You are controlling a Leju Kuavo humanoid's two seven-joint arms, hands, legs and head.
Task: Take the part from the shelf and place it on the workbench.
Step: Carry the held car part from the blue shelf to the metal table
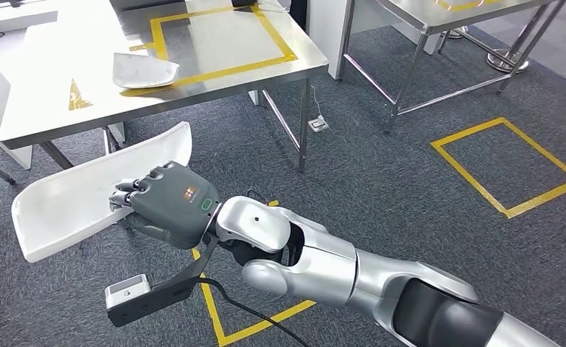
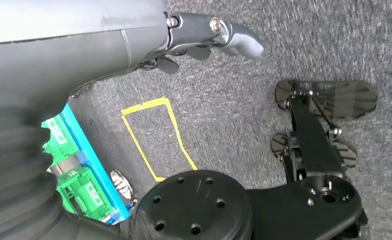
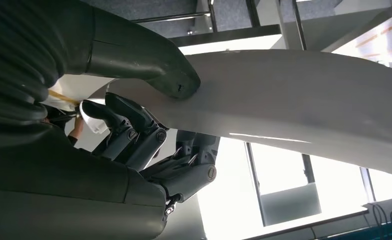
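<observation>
**benchwatcher:** Grey carpet everywhere, with yellow tape squares marked on it, and a steel workbench stood just past the right hand. That hand was gripping a long white curved part by its near edge, dark fingers wrapped over the rim. The part hung in the air on the far side of the hand, tilted, below the bench edge and not touching the bench.

**servo_dan:** What did the right wrist view show of the grip?

**benchwatcher:** The thick thumb was pressed flat on one face of the white shell, and the fingers were curled against the other face. So it was a proper pinch on the panel.

**servo_dan:** And the bench itself?

**benchwatcher:** It had a yellow tape rectangle on top, and a smaller white curved piece lay at that rectangle's near corner, well beyond the held part. A second steel table stood off to the hand's right.

**servo_dan:** Left hand?

**benchwatcher:** The left hand hung over the carpet holding nothing. Its fingers were bent inward, but I couldn't tell whether they were fully closed. Green bins with a blue edge sat nearby on the floor side.
</observation>
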